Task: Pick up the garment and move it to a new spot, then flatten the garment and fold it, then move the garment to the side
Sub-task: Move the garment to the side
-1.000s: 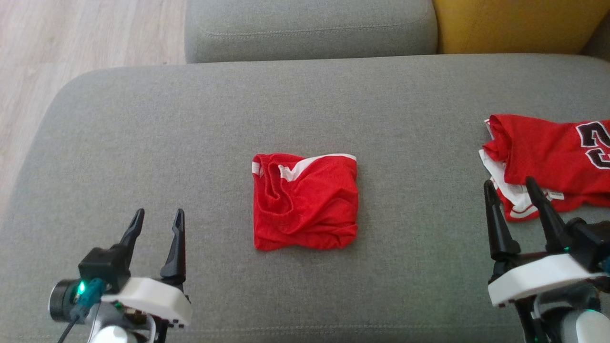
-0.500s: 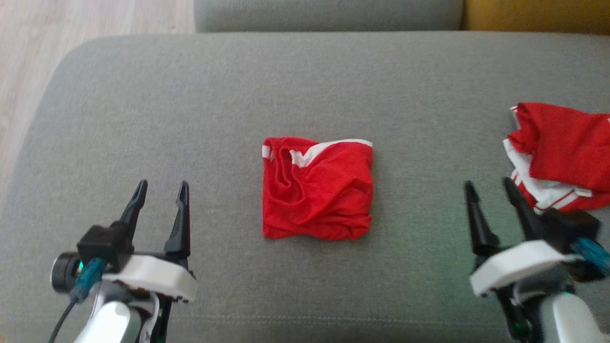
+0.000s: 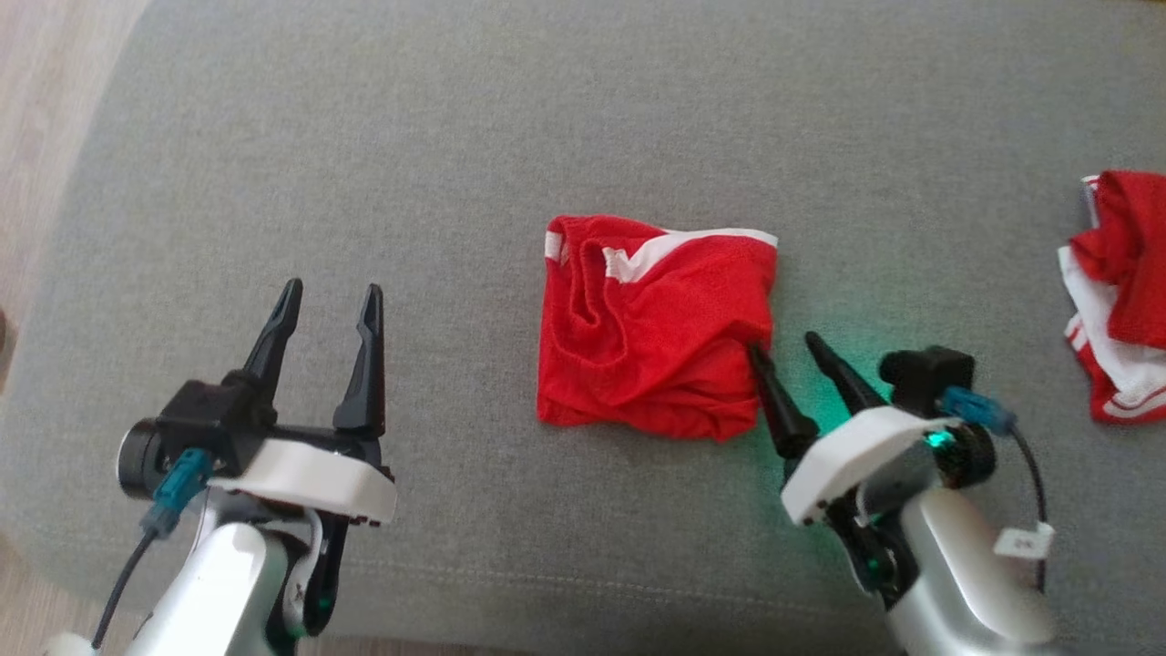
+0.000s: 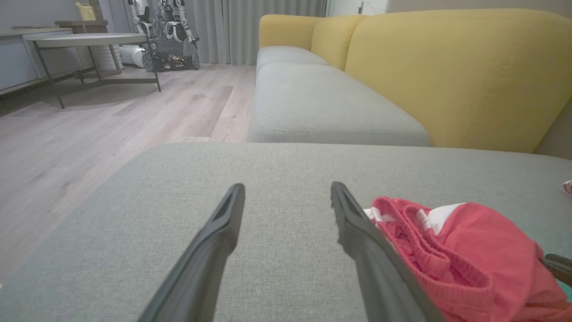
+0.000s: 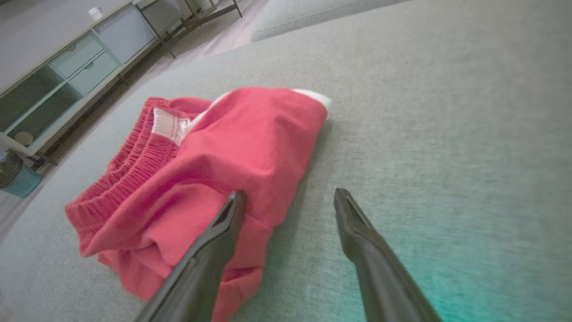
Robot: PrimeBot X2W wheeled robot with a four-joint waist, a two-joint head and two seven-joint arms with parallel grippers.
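Note:
The garment is a pair of red shorts with white trim, bunched into a rough square in the middle of the grey sofa cushion. My right gripper stands open at its right edge, one finger over the red cloth and the other over bare cushion; in the right wrist view the garment lies under the left finger of the gripper. My left gripper is open and empty, well to the left of the garment. In the left wrist view the garment lies to the right of that gripper.
A second red and white garment lies at the cushion's right edge. Wooden floor runs along the left. The left wrist view has a yellow sofa back, another grey seat, and a round table far off.
My right gripper has swung left to the garment's right edge. The head camera has tilted down, so the whole scene has shifted up and right. Both grippers stay open.

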